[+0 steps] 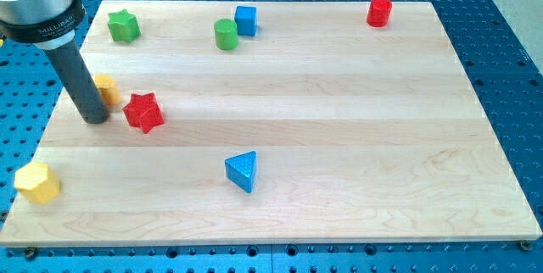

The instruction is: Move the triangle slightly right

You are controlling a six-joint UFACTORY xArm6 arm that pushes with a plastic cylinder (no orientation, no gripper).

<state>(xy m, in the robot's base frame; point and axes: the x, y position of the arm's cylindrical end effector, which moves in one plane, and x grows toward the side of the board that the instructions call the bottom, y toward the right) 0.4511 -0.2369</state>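
Note:
The blue triangle lies low on the wooden board, a little left of the middle. My tip rests on the board at the view's left, far to the upper left of the triangle. It stands just left of the red star and in front of an orange block, which the rod partly hides.
A green star is at the top left. A green cylinder and a blue cube sit side by side at the top middle. A red cylinder is at the top right. A yellow block lies at the bottom left.

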